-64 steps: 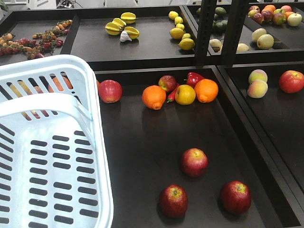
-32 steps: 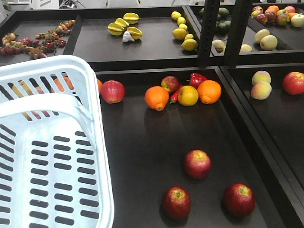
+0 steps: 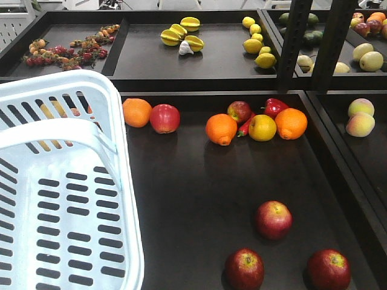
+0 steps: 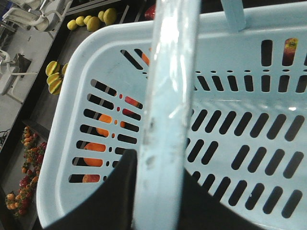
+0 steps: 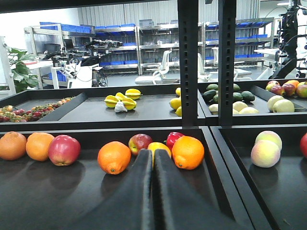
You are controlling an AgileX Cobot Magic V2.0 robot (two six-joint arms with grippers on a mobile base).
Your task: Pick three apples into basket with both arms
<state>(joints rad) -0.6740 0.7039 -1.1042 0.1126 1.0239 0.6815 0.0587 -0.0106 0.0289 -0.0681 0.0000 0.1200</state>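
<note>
**Black shelf tray** [image 3: 193, 199]. Dark, matte and shallow-walled. It carries some of the loose fruit, and more trays stand behind and beside it.

**Pale blue-white slotted plastic shopping basket** [image 3: 124, 199]. It sits at the tray's left edge and nothing is visible inside it. Its flat swing handle [image 4: 168, 96] is raised across the opening. Judged light and somewhat flexible, with a slick handle that could swivel if it is carried off-centre.

**Three dark maroon-red apples**, all on the tray's near right part and well apart from the basket.
- Rear apple [image 3: 273, 220].
- Front-left apple [image 3: 244, 269].
- Front-right apple [image 3: 328, 269].

All stand stem-up, clear of each other. Judged firm, moderately heavy, waxy and prone to roll. Best taken across the widest girth from above, with the fingers clear of the stem dimple. None is in the basket yet. The brighter red apple [image 3: 164, 118] in the back row is not one of the set.

**Left end effector** [image 4: 156, 201]. Dark fingers flank the swing handle. It appears to be clamped on the handle, though the close view hides the fingertips. The wrist looks down into the basket.

**Right end effector** [image 5: 153, 155]. The fingers are pressed nearly together, with only a slit between them and nothing held. It is low over the tray, level, and pointing at the back row. No maroon apple shows in the right wrist view.
</note>
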